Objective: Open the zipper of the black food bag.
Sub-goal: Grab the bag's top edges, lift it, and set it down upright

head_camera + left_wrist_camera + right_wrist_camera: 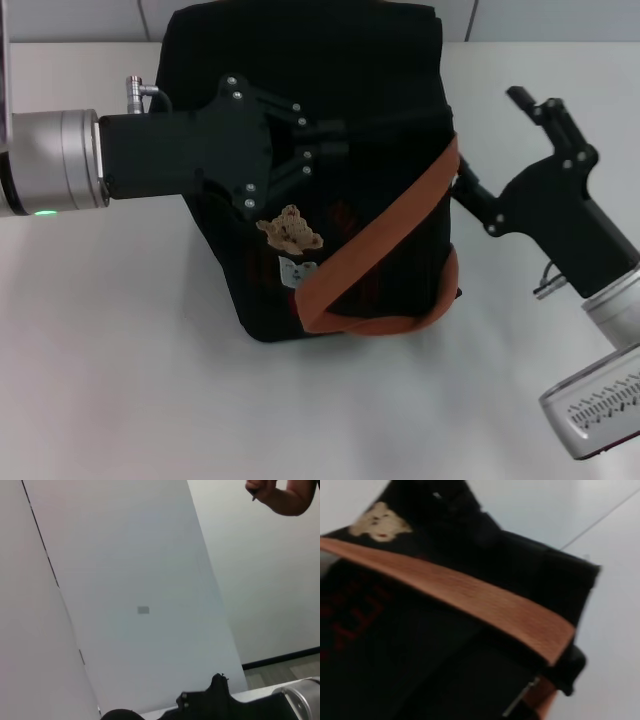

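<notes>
A pale, smooth table (120,330) is seen. At centre the boxy black food bag (380,90) of soft fabric lies, an orange-brown webbing handle (385,230) crossing it. From nine o'clock the left gripper (325,142) is closed narrowly at the zipper (390,122); the pull seems pinched, a steady drag judged next. At three o'clock the right gripper (470,180) is pressed against the bag's side; it is wide open and holds nothing.

Food bag (340,150) mid-table (120,380), left end effector (325,145) over it, right end effector (470,185) against its right side.
</notes>
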`<state>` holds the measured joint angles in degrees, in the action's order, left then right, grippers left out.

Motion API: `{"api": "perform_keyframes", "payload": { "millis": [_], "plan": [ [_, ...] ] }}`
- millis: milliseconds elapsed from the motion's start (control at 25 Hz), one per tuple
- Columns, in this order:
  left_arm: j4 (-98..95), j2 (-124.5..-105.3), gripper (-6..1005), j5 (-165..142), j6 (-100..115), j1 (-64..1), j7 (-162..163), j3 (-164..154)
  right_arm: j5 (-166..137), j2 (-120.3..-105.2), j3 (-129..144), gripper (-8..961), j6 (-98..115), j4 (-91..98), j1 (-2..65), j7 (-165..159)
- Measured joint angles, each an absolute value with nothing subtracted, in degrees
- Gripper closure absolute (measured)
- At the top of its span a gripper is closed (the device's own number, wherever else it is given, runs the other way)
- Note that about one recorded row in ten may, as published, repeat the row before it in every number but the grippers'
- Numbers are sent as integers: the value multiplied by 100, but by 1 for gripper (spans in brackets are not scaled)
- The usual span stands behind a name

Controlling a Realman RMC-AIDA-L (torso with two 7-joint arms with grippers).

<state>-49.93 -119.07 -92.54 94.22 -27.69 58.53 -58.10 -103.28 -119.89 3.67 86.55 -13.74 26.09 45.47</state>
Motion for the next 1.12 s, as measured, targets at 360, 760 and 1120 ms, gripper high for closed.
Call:
{"api": "perform_keyframes", "payload": {
  "millis": [360,760,1120],
  "plan": [
    [-4957,-11904,911,-9204,9443,-2774,5854,-5829,-10649,-11988,357,135,8483,-1430,2756,4563],
    [-4879,-11909,910,-9145,9449,-2776,5853,-5947,-10697,-11988,334,137,8549,-1588,2824,4570],
    [-4847,-11909,910,-9140,9458,-2755,5853,-5953,-10697,-11988,307,136,8714,-1631,2795,4499]
  ]
}}
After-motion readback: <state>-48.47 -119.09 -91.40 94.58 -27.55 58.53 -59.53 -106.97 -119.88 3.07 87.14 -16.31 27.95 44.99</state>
